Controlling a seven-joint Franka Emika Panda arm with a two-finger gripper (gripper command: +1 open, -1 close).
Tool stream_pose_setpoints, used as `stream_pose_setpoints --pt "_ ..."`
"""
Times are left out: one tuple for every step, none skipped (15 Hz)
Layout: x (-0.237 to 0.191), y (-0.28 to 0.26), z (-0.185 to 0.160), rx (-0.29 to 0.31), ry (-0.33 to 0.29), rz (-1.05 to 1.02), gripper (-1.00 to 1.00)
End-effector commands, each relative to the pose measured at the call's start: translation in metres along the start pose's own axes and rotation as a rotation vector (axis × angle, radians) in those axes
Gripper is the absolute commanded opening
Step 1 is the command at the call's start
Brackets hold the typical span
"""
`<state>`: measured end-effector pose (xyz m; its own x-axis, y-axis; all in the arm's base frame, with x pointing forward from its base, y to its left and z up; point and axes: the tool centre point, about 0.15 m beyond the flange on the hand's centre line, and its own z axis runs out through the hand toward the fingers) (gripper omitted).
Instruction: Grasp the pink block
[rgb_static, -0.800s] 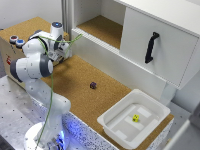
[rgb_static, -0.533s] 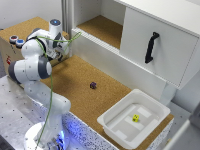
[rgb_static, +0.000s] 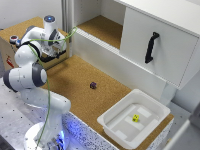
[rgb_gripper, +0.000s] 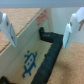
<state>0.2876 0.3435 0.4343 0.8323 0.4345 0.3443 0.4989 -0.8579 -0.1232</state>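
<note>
Exterior view, from its left edge: the white Panda arm (rgb_static: 31, 75) rises from its base on the perforated metal surface and folds back over the cork tabletop (rgb_static: 75, 82). Its gripper (rgb_static: 59, 49) hangs near the far left corner of the cork, above a box-like object (rgb_static: 50, 60) that sits there. A green cable (rgb_static: 48, 95) loops down from the wrist along the arm's body.

Further toward the exterior view's right, the pink block (rgb_static: 93, 85) lies alone on the bare cork, roughly mid-tabletop. It is a tiny, dark purplish cube, well apart from the jaws and touching nothing but the tabletop.

Next comes the white tray (rgb_static: 120, 112) at the near right corner of the cork, with a small yellow cube (rgb_static: 135, 118) lying inside it. Behind, a white cabinet (rgb_static: 165, 45) with a black handle (rgb_static: 151, 47) stands along the back, beside an open compartment lined in cork.

Wrist view: the gripper (rgb_gripper: 42, 26) shows its two pale fingers (rgb_gripper: 7, 26) spread wide at either side of the frame, so the jaws stand apart with nothing between them. Below them are a black handle (rgb_gripper: 50, 55) and a pale surface bearing a blue printed figure (rgb_gripper: 29, 60). The pink block does not appear in this view.
</note>
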Motion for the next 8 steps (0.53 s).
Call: stream_pose_setpoints --pt "0.031 -0.039 -0.035 0.003 -0.208 -0.292 1.0" --pt "0.038 -0.051 -0.039 -0.005 -0.219 -0.362 1.0" --pt "0.044 -0.062 -0.041 -0.006 -0.234 -0.427 1.0" --pt "0.05 -0.073 -0.041 -0.006 -0.252 -0.478 1.0" --pt "0.058 -0.084 -0.039 -0.02 -0.261 -0.53 1.0" --pt "0.063 -0.092 -0.034 -0.029 -0.281 -0.563 1.0" --pt "0.066 -0.097 -0.027 -0.027 -0.307 -0.574 1.0" --pt "0.067 -0.103 -0.018 -0.031 -0.324 -0.584 1.0"
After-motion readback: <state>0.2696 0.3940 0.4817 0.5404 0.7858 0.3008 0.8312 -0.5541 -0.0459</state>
